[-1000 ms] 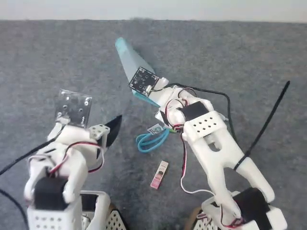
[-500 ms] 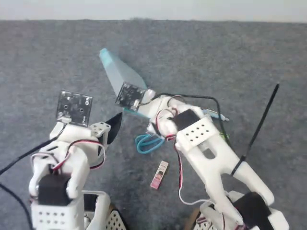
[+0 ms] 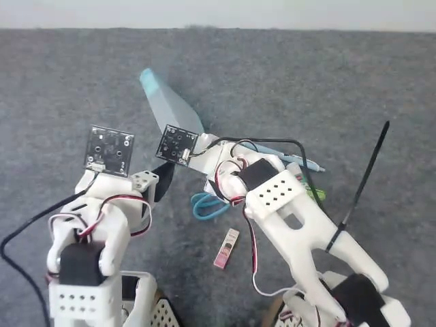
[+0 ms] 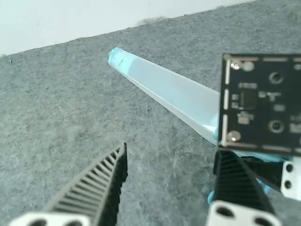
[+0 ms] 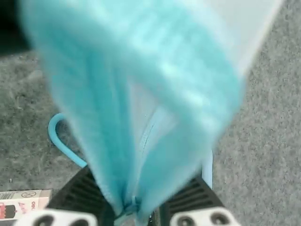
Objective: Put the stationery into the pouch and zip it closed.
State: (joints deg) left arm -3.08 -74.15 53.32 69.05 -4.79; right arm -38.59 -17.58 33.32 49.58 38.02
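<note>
A translucent light-blue pouch (image 3: 167, 105) is held up off the grey mat, tilted, its far tip pointing to the back left. My right gripper (image 3: 195, 155) is shut on the pouch's near end; in the right wrist view the pouch (image 5: 150, 94) is pinched between the black fingers (image 5: 188, 197). My left gripper (image 4: 169, 174) stands open just left of the pouch (image 4: 164, 92), not touching it. A pink eraser box (image 3: 227, 248) lies on the mat in front. A light pen (image 3: 296, 161) and a green item (image 3: 315, 194) lie to the right of the right arm.
A blue loop strap (image 3: 206, 204) lies on the mat under the right arm. A black cable tie (image 3: 364, 178) sticks out from the right arm. The right wrist's camera board (image 4: 261, 103) is close to my left gripper's finger. The grey mat (image 3: 327, 82) is bare at the back.
The right arm has swung left with the pouch, bringing it close to the left gripper and uncovering the pen behind it. The left arm shifted slightly.
</note>
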